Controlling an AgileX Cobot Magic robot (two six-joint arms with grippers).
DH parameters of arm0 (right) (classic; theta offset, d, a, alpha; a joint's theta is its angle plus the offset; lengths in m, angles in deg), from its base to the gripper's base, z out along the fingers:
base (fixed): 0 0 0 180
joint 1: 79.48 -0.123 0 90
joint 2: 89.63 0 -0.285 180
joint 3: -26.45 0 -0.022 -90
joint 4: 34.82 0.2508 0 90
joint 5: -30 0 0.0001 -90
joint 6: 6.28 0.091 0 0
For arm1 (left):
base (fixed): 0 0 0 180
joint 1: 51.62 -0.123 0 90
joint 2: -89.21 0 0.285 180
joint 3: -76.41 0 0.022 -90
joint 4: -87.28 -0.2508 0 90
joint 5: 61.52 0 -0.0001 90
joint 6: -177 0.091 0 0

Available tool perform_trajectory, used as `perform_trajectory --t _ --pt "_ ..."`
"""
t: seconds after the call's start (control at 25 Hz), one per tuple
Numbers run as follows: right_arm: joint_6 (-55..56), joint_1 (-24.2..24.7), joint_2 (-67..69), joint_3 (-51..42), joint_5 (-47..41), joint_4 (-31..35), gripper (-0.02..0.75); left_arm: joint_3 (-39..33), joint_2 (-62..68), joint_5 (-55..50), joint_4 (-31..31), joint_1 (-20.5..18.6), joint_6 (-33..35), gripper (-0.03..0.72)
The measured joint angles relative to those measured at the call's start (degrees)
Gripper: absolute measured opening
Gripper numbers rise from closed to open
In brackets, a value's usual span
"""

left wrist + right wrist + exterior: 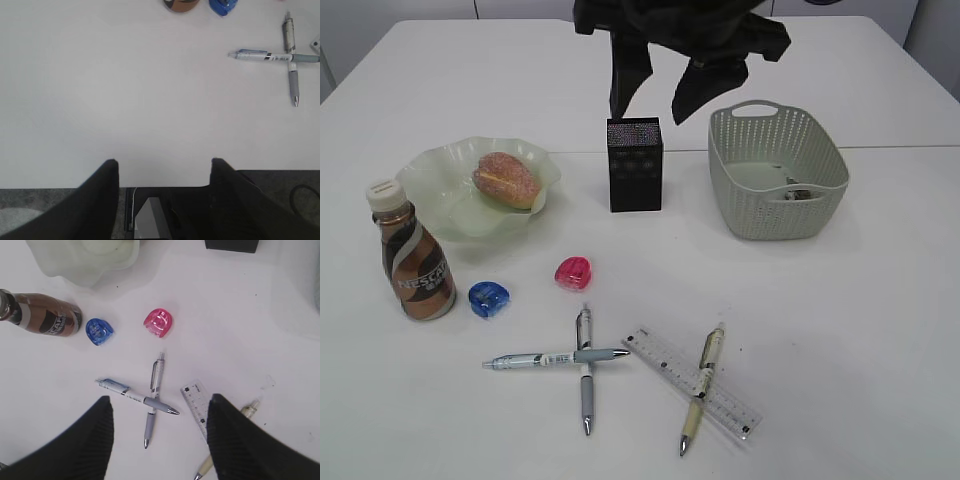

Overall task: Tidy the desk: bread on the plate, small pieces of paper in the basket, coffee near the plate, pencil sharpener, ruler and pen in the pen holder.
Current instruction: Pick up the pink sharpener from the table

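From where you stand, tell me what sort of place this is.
Probably a desk set up for a tidying exercise: a plain white tabletop with scattered pens, a ruler and a mesh pen holder.

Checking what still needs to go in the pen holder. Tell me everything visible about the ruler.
The ruler is a short, clear plastic strip with fine black markings along its edges. It lies flat on the white desk, running diagonally from upper left to lower right in the exterior view. A cream-coloured pen lies across it, touching it. The two crossed grey pens sit just to its left, apart from it. No gripper touches it.
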Motion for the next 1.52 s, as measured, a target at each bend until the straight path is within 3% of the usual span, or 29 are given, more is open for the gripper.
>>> perform_trajectory --t 1.12,1.52 --pt "0.2 0.0 0.0 -0.1 0.1 -1.0 0.438 0.0 -0.5 -0.2 0.2 0.0 0.5 0.424" --pt "7.4 0.0 0.3 -0.1 0.1 -1.0 0.445 0.0 -0.5 -0.2 0.2 0.0 1.3 0.424"
